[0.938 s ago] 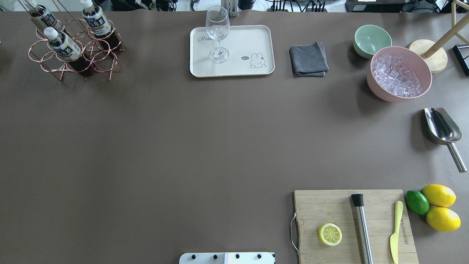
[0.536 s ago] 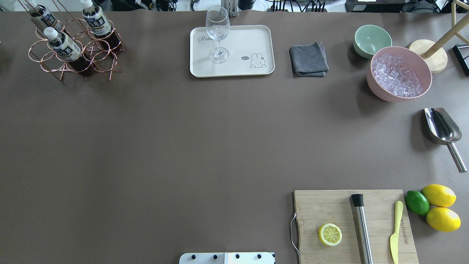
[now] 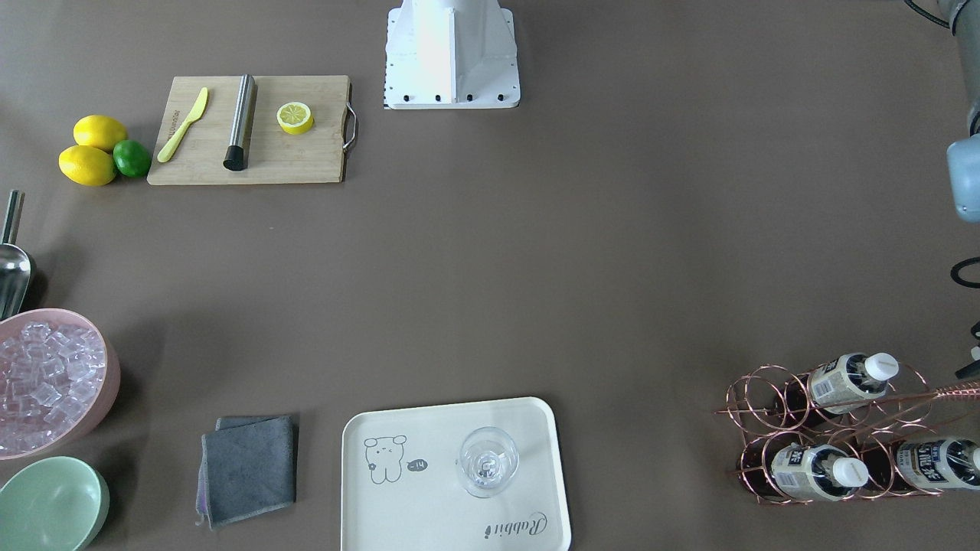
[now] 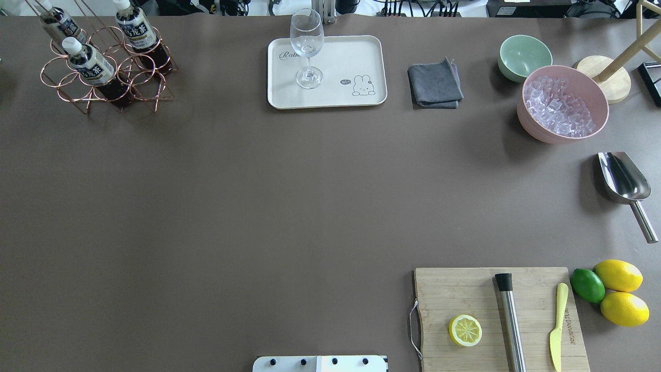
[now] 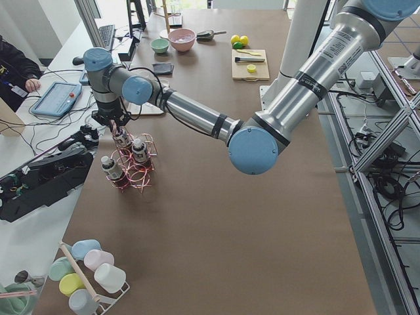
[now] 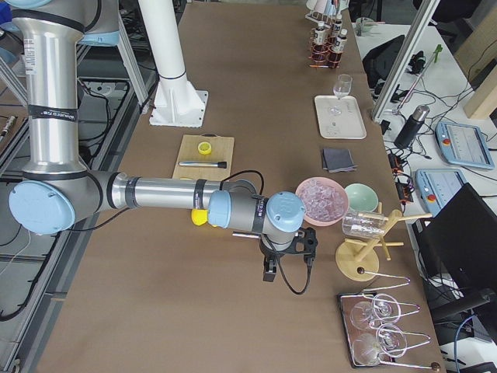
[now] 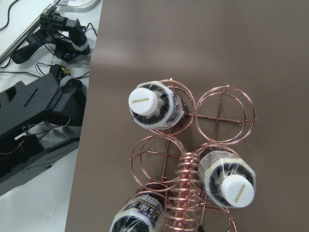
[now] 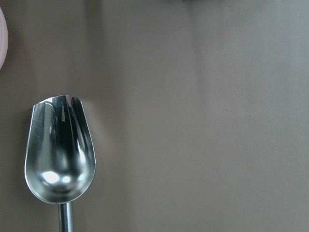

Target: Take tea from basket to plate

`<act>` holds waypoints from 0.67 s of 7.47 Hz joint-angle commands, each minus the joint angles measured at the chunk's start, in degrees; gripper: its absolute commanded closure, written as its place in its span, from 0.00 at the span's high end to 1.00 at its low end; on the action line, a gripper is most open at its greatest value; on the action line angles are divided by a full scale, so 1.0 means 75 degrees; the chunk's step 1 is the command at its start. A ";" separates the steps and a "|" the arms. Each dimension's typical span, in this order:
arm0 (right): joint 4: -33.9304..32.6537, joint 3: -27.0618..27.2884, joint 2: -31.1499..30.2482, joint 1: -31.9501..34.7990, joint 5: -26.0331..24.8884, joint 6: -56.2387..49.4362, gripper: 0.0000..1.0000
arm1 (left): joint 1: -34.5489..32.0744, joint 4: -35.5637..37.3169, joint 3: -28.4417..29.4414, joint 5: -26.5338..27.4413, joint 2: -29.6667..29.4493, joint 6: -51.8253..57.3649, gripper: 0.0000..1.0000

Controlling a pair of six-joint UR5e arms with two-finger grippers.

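Observation:
Three tea bottles stand in the copper wire basket (image 4: 140,78) at the far left: one in front (image 4: 90,66), one at the back right (image 4: 135,32), one at the back left (image 4: 59,23). The left wrist view looks straight down on their white caps (image 7: 146,100) and the basket's twisted handle (image 7: 186,188). The cream plate (image 4: 351,57) lies at the far middle with a wine glass (image 4: 308,49) on it. My left gripper (image 5: 119,128) hangs just over the basket; I cannot tell if it is open. My right gripper (image 6: 272,270) hovers over the metal scoop (image 8: 60,154); it is wide open.
A grey cloth (image 4: 435,84), mint-green bowl (image 4: 524,56) and pink bowl of ice (image 4: 562,103) sit right of the plate. A cutting board (image 4: 465,294) with a lemon half, steel muddler and yellow knife lies front right, beside two lemons and a lime (image 4: 587,285).
Nothing on the table has moved.

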 commanded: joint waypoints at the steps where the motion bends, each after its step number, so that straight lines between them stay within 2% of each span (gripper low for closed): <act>1: 0.0000 -0.0014 0.0028 0.0000 0.0000 0.0000 1.00 | -0.0255 0.0024 -0.0203 -0.0353 -0.0054 0.0016 0.00; 3: 0.0012 -0.0002 0.0052 0.0000 0.0000 0.0000 1.00 | -0.0408 0.0606 -0.0798 -0.0531 -0.0066 0.0016 0.00; 5: 0.0012 0.0010 0.0052 0.0000 0.0000 0.0000 1.00 | -0.0584 0.1811 -0.1932 -0.0519 0.0132 0.0004 0.00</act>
